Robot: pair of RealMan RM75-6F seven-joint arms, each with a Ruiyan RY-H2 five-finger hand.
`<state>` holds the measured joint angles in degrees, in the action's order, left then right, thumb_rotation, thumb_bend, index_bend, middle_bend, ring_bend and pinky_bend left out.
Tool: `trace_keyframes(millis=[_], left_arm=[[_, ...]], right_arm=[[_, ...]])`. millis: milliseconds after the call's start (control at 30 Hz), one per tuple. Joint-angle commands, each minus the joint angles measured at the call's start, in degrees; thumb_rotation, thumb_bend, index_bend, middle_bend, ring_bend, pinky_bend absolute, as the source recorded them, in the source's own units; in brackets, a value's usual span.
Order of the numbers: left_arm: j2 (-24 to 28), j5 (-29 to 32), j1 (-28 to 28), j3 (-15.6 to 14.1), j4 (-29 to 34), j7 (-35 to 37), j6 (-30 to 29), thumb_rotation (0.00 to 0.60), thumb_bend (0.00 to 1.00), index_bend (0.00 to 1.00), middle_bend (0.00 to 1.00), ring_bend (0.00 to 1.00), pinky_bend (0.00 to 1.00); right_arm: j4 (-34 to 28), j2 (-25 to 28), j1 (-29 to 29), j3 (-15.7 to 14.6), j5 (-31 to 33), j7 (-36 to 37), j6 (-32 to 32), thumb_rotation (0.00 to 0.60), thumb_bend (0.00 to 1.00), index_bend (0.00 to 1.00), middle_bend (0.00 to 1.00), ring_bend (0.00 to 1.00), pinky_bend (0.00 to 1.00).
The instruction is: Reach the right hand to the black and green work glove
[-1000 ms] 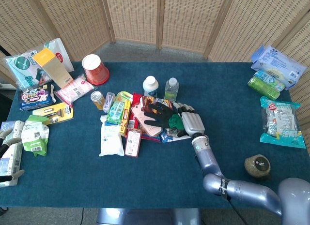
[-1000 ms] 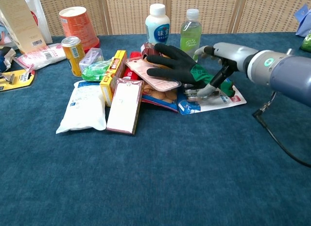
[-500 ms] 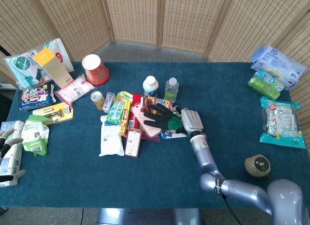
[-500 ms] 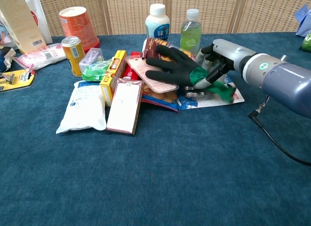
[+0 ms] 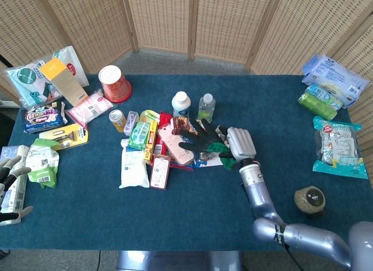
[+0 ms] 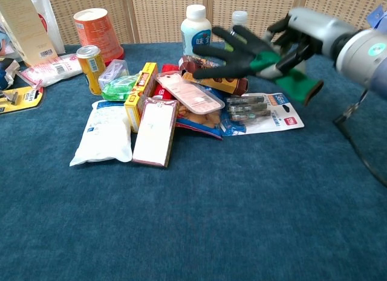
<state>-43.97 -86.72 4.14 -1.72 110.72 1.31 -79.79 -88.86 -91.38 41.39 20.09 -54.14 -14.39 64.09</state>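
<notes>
- Chest view cuts off the right arm at the frame's right edge; the right robot hand (image 6: 300, 28) shows only in part, its fingers wrapped around the glove's cuff.
- The left robot hand (image 5: 10, 183) appears only in the head view, at the far left edge well away from the white milk bottle (image 5: 181, 103); its fingers are spread with nothing in them, and much of it lies out of frame.
- The clear green bottle (image 6: 240, 22) just right of the milk bottle is mostly hidden behind the glove in the chest view.
- Labels on the packets below the milk bottle are too small to read.
- The black and green work glove (image 6: 251, 56) has black fingers and palm and a bright green cuff. The right robot hand grasps it at the cuff and holds it clear of the table (image 6: 199, 220), to the right of the milk bottle and above the pile of snack packets; its black fingers point left toward the bottle.
- In the head view the glove (image 5: 201, 141) sits just below the two bottles, over the pile.
- Counted: one glove, two bottles, one yellow can (image 6: 91, 60) left of the milk bottle, one red cup (image 6: 97, 26) beyond the can, two robot hands.
</notes>
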Motion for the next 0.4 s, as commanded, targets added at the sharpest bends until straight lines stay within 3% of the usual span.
trace_keyframes(millis=[33, 167, 400], left_arm=[[0.1, -0.4, 0.0, -0.1, 0.1, 0.3, 0.0, 0.600, 0.00, 0.23, 0.00, 0.00, 0.00], [0.2, -1.2, 0.0, -0.5, 0.1, 0.5, 0.0, 0.600, 0.00, 0.23, 0.00, 0.00, 0.00], [0.2, -1.8, -0.1, -0.7, 0.2, 0.5, -0.1, 0.600, 0.00, 0.23, 0.00, 0.00, 0.00]], right_arm=[[-10.6, 7.0, -2.2, 1.9, -1.8, -4.4, 5.3, 0.600, 0.27, 0.47, 0.68, 0.49, 0.70], [-19.2, 11.7, -2.4, 4.3, -1.7, -8.6, 8.4, 0.600, 0.27, 0.47, 0.68, 0.49, 0.70], [-27.7, 16.2, -1.4, 7.0, 0.2, -14.0, 11.0, 0.600, 0.26, 0.47, 0.68, 0.49, 0.70]])
